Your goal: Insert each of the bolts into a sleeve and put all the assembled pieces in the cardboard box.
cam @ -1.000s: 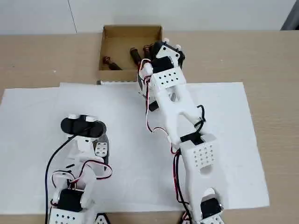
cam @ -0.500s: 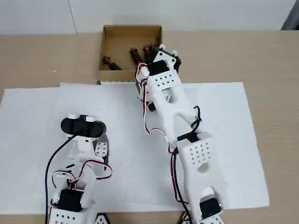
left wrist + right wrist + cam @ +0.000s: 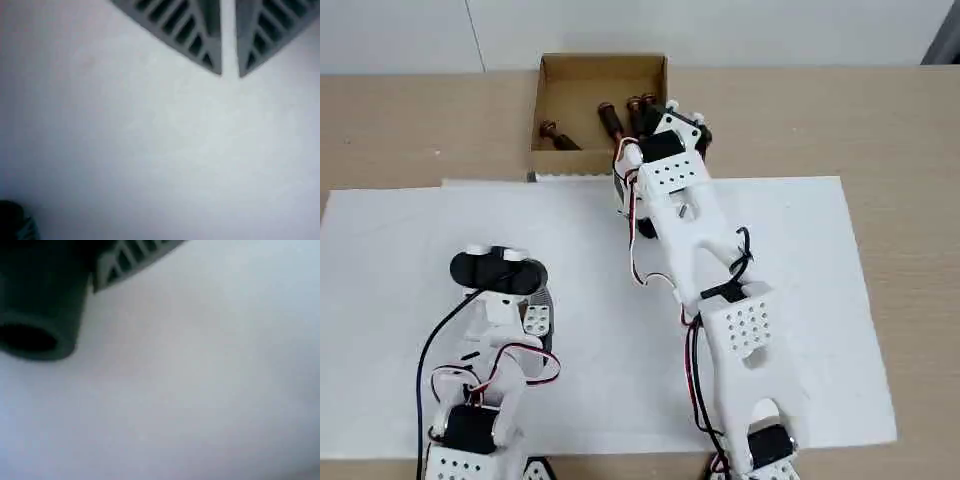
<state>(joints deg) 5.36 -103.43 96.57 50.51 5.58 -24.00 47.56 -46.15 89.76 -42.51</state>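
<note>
The cardboard box (image 3: 603, 60) stands at the table's far edge and holds several dark sleeves with bolts (image 3: 610, 118) in them. My right arm (image 3: 680, 200) stretches up to the box's near right corner, its wrist above the paper's far edge. In the right wrist view my right gripper (image 3: 85, 285) is shut on a black sleeve (image 3: 40, 315) whose hollow end faces the camera, just over the white paper. My left gripper (image 3: 229, 45) is shut with nothing in it and hangs low over the paper at the near left (image 3: 542, 318).
A large white paper sheet (image 3: 800, 260) covers most of the wooden table (image 3: 880, 120). The box touches the sheet's far edge. Red and black cables (image 3: 640, 250) hang beside the right arm.
My right arm's wrist has drawn back slightly from the box toward the paper. The left arm has stayed still.
</note>
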